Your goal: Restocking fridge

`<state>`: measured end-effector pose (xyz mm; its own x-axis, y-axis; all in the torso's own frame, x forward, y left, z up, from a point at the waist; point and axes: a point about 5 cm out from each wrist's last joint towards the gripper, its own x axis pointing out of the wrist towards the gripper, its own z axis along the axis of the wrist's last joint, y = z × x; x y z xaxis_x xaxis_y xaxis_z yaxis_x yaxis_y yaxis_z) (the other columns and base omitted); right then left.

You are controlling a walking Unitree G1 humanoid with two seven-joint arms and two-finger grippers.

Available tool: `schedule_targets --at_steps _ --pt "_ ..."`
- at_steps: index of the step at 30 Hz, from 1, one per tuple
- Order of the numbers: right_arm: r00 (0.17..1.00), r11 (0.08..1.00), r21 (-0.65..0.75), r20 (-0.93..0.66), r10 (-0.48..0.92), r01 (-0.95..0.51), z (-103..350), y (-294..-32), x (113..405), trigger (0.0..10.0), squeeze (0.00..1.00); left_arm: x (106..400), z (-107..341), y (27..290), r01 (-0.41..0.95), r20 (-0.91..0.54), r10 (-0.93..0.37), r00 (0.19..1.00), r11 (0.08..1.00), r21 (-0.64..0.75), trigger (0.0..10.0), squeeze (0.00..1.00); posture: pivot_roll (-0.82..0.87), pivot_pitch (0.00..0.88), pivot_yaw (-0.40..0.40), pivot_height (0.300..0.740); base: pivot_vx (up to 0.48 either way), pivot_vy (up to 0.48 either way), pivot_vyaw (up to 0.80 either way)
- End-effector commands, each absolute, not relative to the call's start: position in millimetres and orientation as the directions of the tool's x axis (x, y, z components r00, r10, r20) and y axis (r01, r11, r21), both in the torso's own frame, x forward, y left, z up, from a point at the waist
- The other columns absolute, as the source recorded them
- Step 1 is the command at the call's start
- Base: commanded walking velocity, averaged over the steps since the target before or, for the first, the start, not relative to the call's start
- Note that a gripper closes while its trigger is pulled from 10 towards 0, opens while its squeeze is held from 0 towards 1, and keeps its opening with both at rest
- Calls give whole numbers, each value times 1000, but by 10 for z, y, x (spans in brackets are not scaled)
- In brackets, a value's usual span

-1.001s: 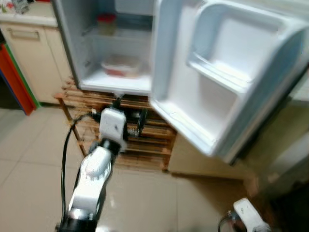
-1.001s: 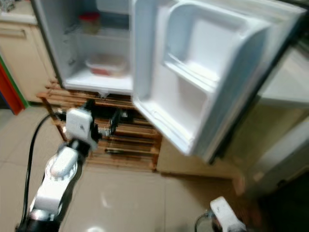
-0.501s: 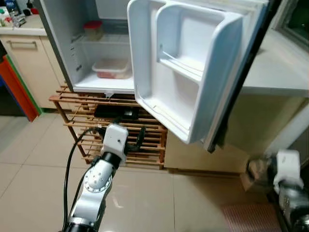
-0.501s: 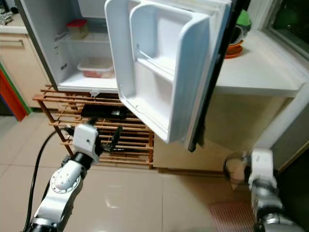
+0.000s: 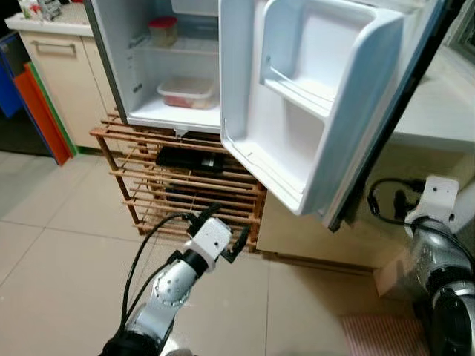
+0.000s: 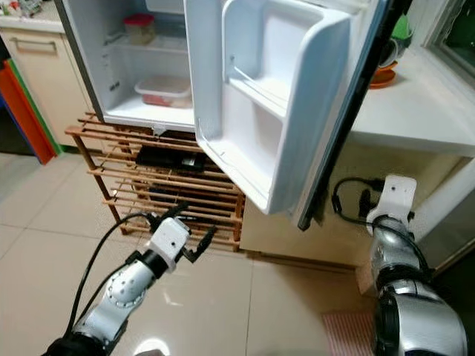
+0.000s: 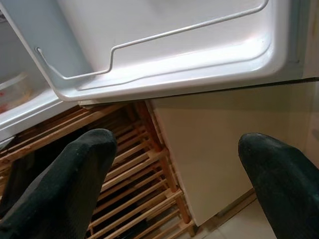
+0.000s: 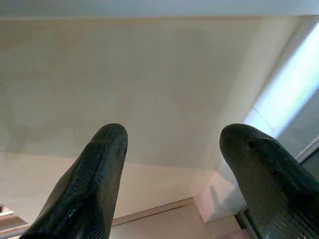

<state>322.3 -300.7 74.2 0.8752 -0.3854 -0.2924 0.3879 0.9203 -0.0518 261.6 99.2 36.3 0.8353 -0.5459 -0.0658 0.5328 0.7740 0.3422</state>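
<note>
— Where do we have our arms?

— Our left arm reaches forward and low over the tiled floor [image 5: 52,245], and the left gripper [image 5: 226,236] hangs in front of the wooden slatted rack [image 5: 185,189], its two black fingers [image 7: 65,184] spread wide with nothing between them. Our right arm is bent up at the right, the right gripper [image 8: 174,164] pointing at the cream cabinet panel [image 6: 326,200] under the white counter [image 6: 415,119]; its fingers also stand well apart and hold nothing.

— And the fridge?

— The fridge [image 5: 122,67] stands open on the rack, far and to the left. Its door [image 5: 312,111] swings out toward us, above and right of the left gripper, door shelves bare. Inside, a clear lidded container [image 5: 187,91] with something red sits on the bottom shelf, and a red-lidded jar [image 5: 163,31] on the shelf above.

— Anything else?

— A dark flat object [image 6: 167,158] lies on the rack's second tier from the top.
</note>
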Motion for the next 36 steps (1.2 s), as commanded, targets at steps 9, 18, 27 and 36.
schedule_targets --at_steps 9,18,27,36 --pt "939 958 29 -208 -273 285 959 -2779 3451 10000 0 2553 314 584 597 -14 -627 779 733 327 10000 0 10 0 -59 740 0 0 0" --pt "960 974 30 -181 -214 223 996 -2657 3508 10000 0 2564 180 311 573 -101 -577 810 743 346 10000 0 6 0 -57 740 0 0 0" --pt "983 987 57 -120 -140 147 1123 -2507 3605 10000 0 2491 -143 469 563 -324 -463 825 724 399 10000 0 1 0 -61 740 0 0 0" --pt "998 994 104 -53 -20 26 1220 -2283 3651 10000 0 2150 -590 933 586 -593 -277 756 691 423 10000 0 -1 0 -52 740 0 0 0"
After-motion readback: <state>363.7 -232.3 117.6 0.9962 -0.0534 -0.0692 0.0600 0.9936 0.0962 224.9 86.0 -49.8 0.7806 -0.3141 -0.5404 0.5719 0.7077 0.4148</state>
